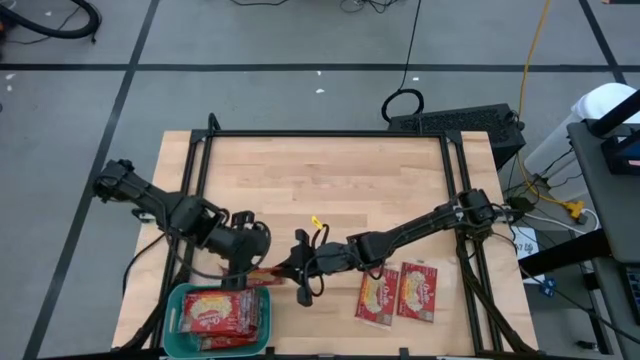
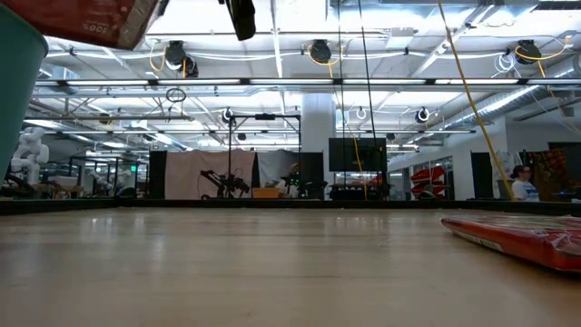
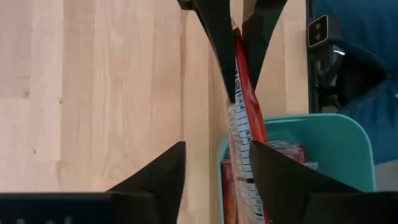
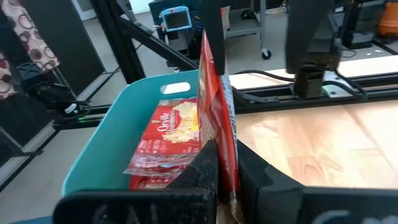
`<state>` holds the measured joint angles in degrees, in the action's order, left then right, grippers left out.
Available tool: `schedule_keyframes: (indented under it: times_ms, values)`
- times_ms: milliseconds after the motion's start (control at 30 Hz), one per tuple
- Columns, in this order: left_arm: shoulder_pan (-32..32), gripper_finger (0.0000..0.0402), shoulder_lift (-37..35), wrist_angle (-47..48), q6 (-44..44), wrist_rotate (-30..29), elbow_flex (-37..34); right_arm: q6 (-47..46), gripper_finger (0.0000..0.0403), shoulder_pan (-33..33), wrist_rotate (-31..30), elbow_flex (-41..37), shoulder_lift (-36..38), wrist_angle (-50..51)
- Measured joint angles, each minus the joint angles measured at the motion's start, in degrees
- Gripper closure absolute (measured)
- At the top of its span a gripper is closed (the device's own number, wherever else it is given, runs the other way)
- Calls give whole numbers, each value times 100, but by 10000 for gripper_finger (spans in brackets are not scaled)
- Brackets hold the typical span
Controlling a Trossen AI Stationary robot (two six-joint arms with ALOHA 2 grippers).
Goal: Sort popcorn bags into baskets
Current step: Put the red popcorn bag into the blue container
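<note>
Pale wood table [image 1: 330,180], matt grain

Smooth teal plastic basket [image 4: 106,149]; glossy red film on the popcorn bags [image 1: 398,293]; matt black finish seen on gripper fingers [image 3: 161,180]

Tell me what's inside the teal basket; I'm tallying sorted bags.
Red popcorn bags lie in the teal basket; the top one shows fully. Anything beneath is covered, so I can't count them.

Two dark jointed arms; black tapered fingers [image 3: 155,177]; yellow tag [image 1: 317,222] on right arm.
</note>
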<state>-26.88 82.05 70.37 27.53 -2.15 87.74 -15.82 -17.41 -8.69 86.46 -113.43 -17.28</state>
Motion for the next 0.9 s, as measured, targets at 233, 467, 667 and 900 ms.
schedule_keyframes:
  times_ms: [233, 467, 667, 900]
  values:
    - [179, 259, -36, -94, -112, 621, -2, 3, 394, 9, -29, 0, 0, -4]
    - [111, 201, 115, -381, -191, 711, -5, 5, 394, 31, -78, 0, 2, -35]
    - [132, 165, 190, -191, 279, 645, -95, 14, 394, 26, -54, 0, 7, -125]
    - [9, 283, 193, 12, 565, 693, -107, 51, 393, 20, -28, -2, 8, -162]
